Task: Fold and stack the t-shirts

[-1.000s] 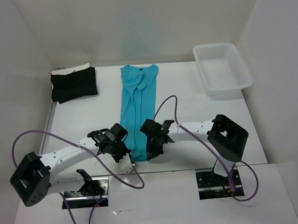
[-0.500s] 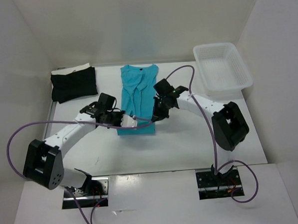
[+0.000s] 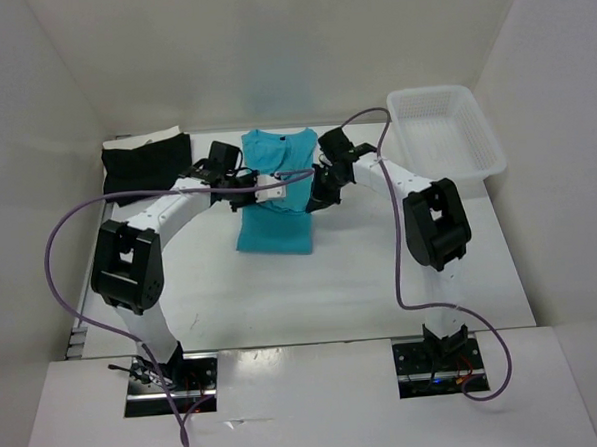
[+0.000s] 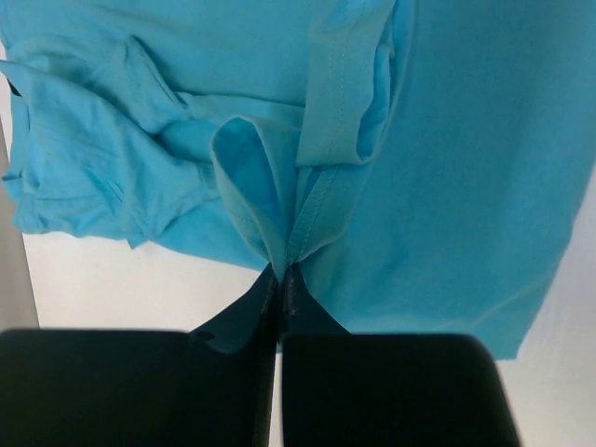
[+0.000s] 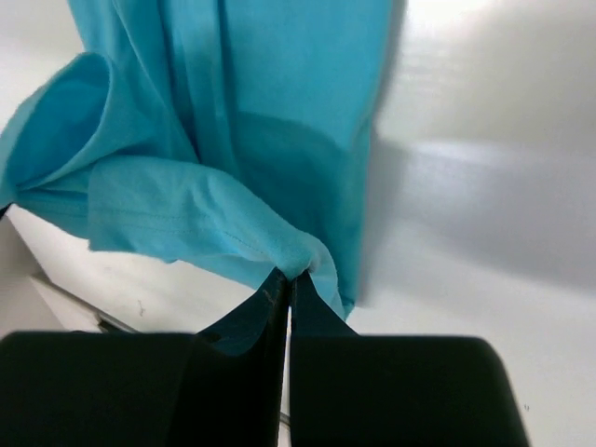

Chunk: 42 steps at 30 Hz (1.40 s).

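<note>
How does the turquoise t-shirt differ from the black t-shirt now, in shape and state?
The black t-shirt lies as a small folded rectangle at the far left of the table; the turquoise t-shirt lies in the middle, longer and only partly folded. No gripper touches the black t-shirt, while the left gripper and the right gripper are each shut on the turquoise t-shirt's edge. Both are cloth on the white table.

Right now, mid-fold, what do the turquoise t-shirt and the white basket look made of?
The turquoise t-shirt looks like soft knit cloth, probably cotton jersey, with a matte finish. It drapes in limp folds and shows a stitched hem in the left wrist view. The white basket is likely moulded plastic, slightly translucent, with rigid walls in a fine open lattice.
</note>
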Motion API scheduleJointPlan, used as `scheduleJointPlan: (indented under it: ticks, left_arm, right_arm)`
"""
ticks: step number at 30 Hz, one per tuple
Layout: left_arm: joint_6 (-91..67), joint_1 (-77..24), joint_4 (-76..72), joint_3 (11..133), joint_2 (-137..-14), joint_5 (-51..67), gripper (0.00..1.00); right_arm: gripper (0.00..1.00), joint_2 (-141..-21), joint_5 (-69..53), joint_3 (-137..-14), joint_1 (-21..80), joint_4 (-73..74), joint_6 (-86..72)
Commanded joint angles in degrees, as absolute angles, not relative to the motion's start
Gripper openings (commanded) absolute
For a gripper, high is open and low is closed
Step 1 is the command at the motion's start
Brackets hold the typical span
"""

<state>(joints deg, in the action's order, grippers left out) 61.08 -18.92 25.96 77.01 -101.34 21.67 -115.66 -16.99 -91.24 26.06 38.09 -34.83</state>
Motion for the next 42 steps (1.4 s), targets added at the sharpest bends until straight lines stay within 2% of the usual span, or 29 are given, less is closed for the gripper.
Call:
scheduleJointPlan:
  ticks: [1, 4, 18, 21, 22, 25, 27, 28, 29, 32, 35, 36, 40, 42]
  left_arm:
    - [61.3, -17.6, 25.7, 80.2, -104.4, 25.6, 0.0]
    - [62.7, -16.1, 25.1, 81.5, -106.7, 27.3, 0.0]
    - [63.4, -15.0, 12.7, 78.9, -111.6, 27.9, 0.03]
    - [63.4, -15.0, 12.0, 78.3, -112.1, 27.9, 0.06]
    - [63.4, -15.0, 11.5, 78.3, -112.1, 28.4, 0.07]
    - [63.9, -15.0, 9.9, 77.3, -112.7, 27.9, 0.15]
    - [63.4, -15.0, 8.6, 76.6, -112.7, 26.6, 0.24]
    - [62.5, -15.0, 7.0, 76.6, -112.7, 25.2, 0.33]
    - [61.9, -15.0, 6.0, 75.9, -112.7, 24.2, 0.38]
    - [58.0, -15.0, 1.6, 75.9, -112.7, 18.2, 0.43]
    - [52.1, -13.9, 1.7, 80.2, -113.3, 14.5, 0.49]
    - [50.8, -13.0, 4.1, 82.0, -113.9, 14.5, 0.51]
    - [46.0, -12.4, 8.5, 88.1, -113.9, 14.0, 0.53]
    - [43.9, -11.8, 11.9, 89.9, -112.5, 14.0, 0.53]
  right_arm:
    - [0.0, -119.5, -22.4, -97.7, 25.4, 36.5, -33.9]
    - [0.0, -124.3, -21.6, -100.5, 25.4, 38.6, -33.9]
    - [0.01, -130.1, -18.8, -108.1, 22.1, 39.8, -33.7]
    - [0.1, -130.1, -18.3, -107.4, 22.1, 39.3, -33.7]
    - [0.23, -130.1, -18.3, -107.4, 22.1, 39.3, -33.7]
    - [0.37, -130.1, -17.0, -107.4, 21.6, 39.3, -33.7]
    - [0.4, -129.5, -14.8, -107.4, 21.1, 39.3, -33.7]
    - [0.42, -128.8, -14.1, -106.9, 21.1, 39.3, -33.7]
    - [0.43, -127.0, -13.4, -106.9, 21.1, 38.4, -33.7]
    - [0.43, -122.2, -9.9, -105.3, 21.1, 37.6, -32.3]
    - [0.37, -118.3, -4.5, -102.8, 23.8, 37.6, -29.5]
    - [0.26, -117.7, -4.5, -102.0, 24.4, 37.6, -28.9]
    - [0.0, -117.6, -9.3, -99.2, 28.7, 36.4, -28.2]
    - [0.0, -120.0, -10.4, -99.1, 30.1, 36.4, -27.7]
